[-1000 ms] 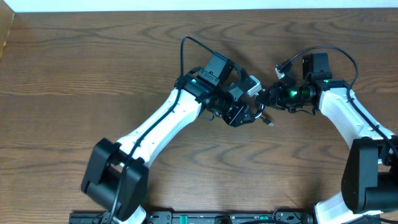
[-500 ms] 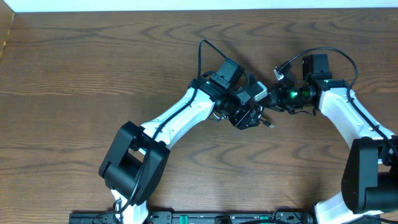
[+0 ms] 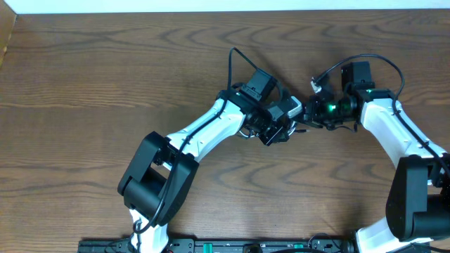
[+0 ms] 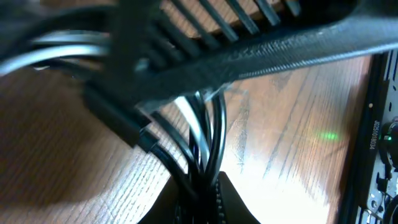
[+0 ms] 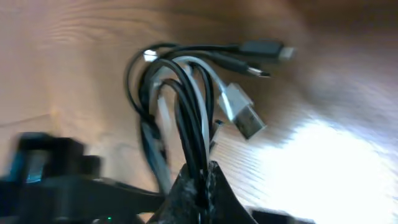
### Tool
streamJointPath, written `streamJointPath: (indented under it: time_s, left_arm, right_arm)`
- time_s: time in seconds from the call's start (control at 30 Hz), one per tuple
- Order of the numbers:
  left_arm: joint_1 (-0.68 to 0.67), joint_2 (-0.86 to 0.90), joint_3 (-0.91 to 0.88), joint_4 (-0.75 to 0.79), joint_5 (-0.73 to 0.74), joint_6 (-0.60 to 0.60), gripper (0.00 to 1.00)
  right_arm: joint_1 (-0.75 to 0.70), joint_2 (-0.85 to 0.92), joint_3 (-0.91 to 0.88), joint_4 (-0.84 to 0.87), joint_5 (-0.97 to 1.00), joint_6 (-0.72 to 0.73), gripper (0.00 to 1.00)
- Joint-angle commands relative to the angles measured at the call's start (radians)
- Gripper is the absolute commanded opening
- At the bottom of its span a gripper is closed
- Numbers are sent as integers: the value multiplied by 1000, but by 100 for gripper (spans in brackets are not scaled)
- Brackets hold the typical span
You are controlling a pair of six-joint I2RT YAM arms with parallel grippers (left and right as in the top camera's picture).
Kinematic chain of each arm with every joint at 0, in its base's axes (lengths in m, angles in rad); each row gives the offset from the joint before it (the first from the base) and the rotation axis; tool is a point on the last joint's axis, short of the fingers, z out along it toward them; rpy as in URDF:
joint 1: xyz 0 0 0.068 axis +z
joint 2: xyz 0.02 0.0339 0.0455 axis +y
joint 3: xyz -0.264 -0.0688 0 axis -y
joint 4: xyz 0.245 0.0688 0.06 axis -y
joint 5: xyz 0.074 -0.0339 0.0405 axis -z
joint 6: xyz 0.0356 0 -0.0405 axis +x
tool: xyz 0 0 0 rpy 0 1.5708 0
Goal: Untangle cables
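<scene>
**A:** Where are the cables (image 5: 198, 149) sitting?

**B:** They are hanging between the two arms, near the middle of the table (image 3: 105, 84), bunched together as one tangle. The right gripper (image 5: 199, 182) is clamping the bundle's loops, with its jaws closed on black and white strands together. The white cable (image 5: 214, 83) is running out to its silver USB plug (image 5: 244, 118), and the black cable (image 5: 186, 102) is looping around it, with small plug ends sticking out just above.

**A:** And the other arm?

**B:** The left gripper (image 4: 205, 190) is pinching several strands too, closed on the same bundle just beside the right one. The view is blurring, so I cannot tell which colour it is really holding.

**A:** Which step is this?

**B:** I am judging it as the start of the pull-apart. Both grippers are gripping, and nothing is separated yet.

**A:** And next?

**B:** The arms are going to need to draw apart slowly, ideally each holding one colour. Both are biting mixed strands, so pulling is risking a tighter knot. One gripper may be needing a regrip first.
</scene>
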Motion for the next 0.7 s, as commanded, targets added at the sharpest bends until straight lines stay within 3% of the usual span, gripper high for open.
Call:
streamJointPath:
  time_s: [0.0, 0.23, 0.67]
  left_arm:
    - [58, 11, -1, 7, -26, -62, 8]
    - [113, 11, -1, 34, -26, -203, 7]
    - [116, 11, 0, 59, -27, -224, 7]
  right_arm:
    - [-1, -18, 9, -66, 279, 101, 1]
    - [0, -17, 3, -102, 405, 169, 1]
    - [-1, -16, -10, -125, 405, 172, 1]
